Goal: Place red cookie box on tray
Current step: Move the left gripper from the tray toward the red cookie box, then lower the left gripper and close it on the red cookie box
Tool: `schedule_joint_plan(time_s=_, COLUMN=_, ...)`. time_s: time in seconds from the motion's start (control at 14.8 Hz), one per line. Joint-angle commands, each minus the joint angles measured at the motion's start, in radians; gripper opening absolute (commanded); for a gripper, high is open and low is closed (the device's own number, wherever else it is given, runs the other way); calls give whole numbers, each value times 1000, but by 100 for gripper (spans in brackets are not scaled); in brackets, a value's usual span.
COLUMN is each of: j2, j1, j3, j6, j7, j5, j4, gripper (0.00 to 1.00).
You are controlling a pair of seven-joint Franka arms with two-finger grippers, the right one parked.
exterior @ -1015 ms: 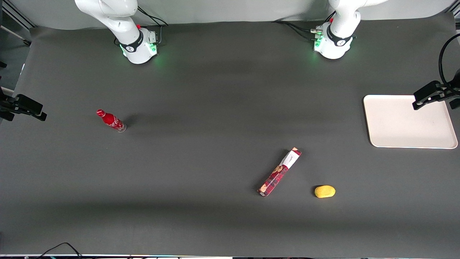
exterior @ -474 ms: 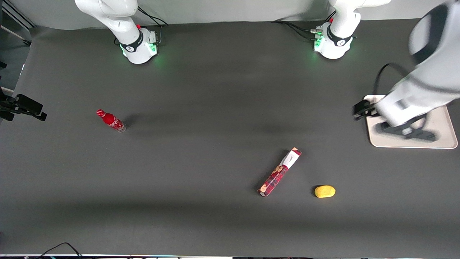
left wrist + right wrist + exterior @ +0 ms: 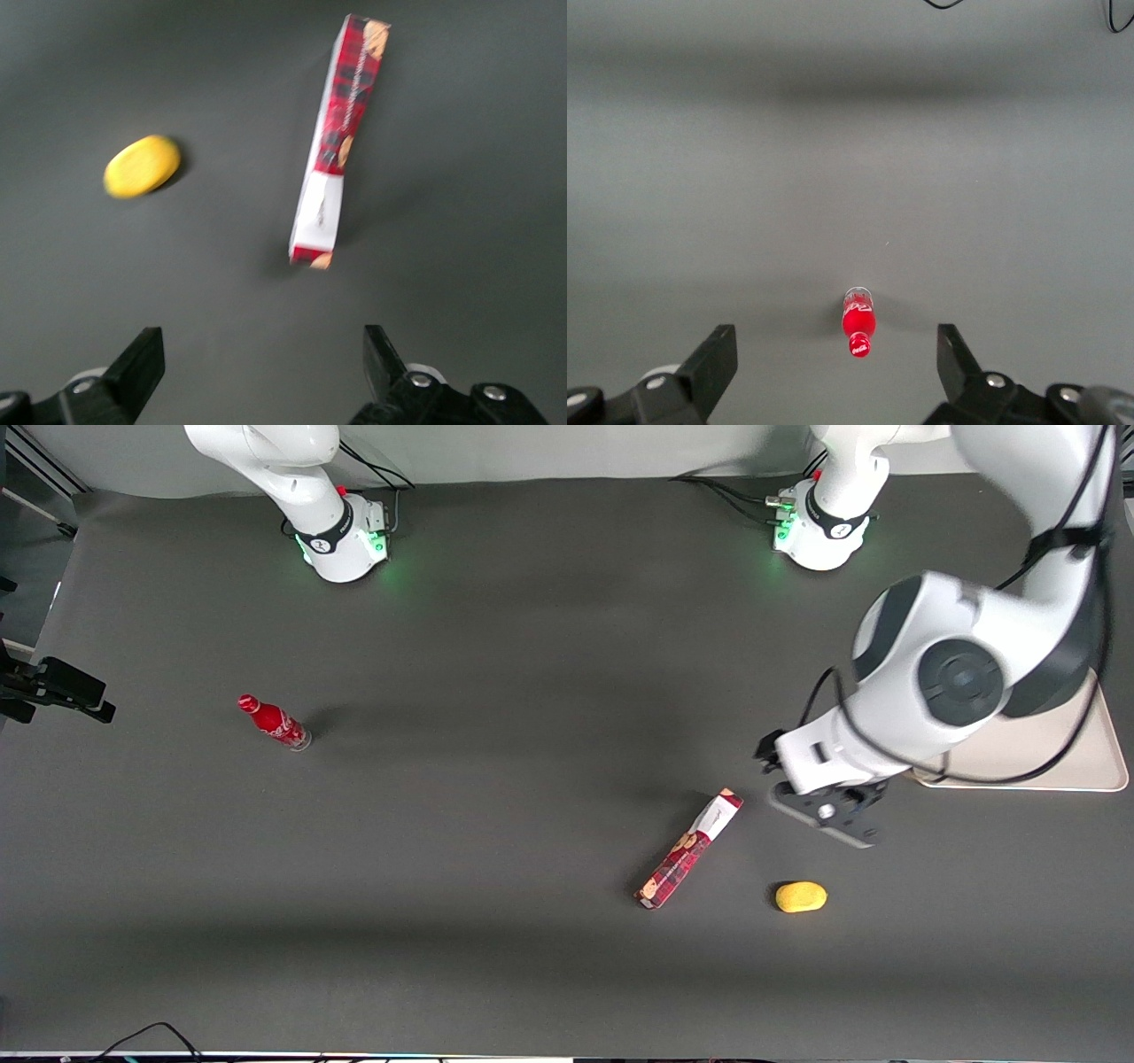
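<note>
My claw [image 3: 824,815] hangs above the dark table [image 3: 532,824], between the red cookie box [image 3: 690,848] and the tray [image 3: 1063,766], and a little farther from the front camera than the yellow lump [image 3: 801,896]. It touches nothing. In my wrist view the two fingers [image 3: 133,367] stand spread wide apart, with bare table between them and nothing held.

The red cookie box lies flat on the table, slanted, well apart from the tray. Its white panel end points toward my claw and sits farther from the front camera; its red end, printed with cookies, lies nearer that camera. In my wrist view the box [image 3: 337,142] is close ahead of my fingers, white end nearest them, and the yellow lump [image 3: 142,166] lies off to one side of it, apart from it.

The tray sits toward my end of the table, flat, and my own arm covers much of it in the front view; only its near rim and one corner show.

A small red bottle [image 3: 273,722] stands well away, toward the parked arm's end of the table.
</note>
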Motion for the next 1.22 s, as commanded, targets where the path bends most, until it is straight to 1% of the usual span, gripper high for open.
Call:
schedule_joint_plan(time_s=0.0, j2=113, j1=-53, j3=-9, j6=136, j7=21, j5=54, j4=32, gripper=100)
schedule_joint_plan(time_s=0.14, j2=190, j1=-95, j3=-9, j6=180, j7=-13, j5=138, j4=53, gripper=100)
schedule_joint_plan(time_s=0.27, j2=250, j1=-121, j3=-9, j6=234, j7=-92, j5=161, j4=64, gripper=100)
schedule_joint_plan(time_s=0.41, j2=283, j1=-165, j3=4, j6=262, j7=-110, j5=186, j4=67, gripper=100)
schedule_joint_plan(time_s=0.54, j2=308, j1=-165, j3=15, j6=311, j7=-105, j5=209, j4=67, gripper=100)
schedule_joint_plan(time_s=0.68, j2=343, j1=-165, j3=17, j6=345, j7=-102, j5=250, j4=72, gripper=100)
schedule_joint_plan(time_s=0.74, j2=362, j1=-165, j3=32, j6=363, j7=-99, j5=270, j4=79, gripper=100)
schedule_joint_plan(time_s=0.95, j2=411, j1=-170, j3=44, j6=371, j7=-99, j5=290, j4=121, gripper=100)
schedule_joint_plan(time_s=1.15, j2=445, j1=-202, j3=60, j6=414, j7=-123, j5=293, j4=128, gripper=100)
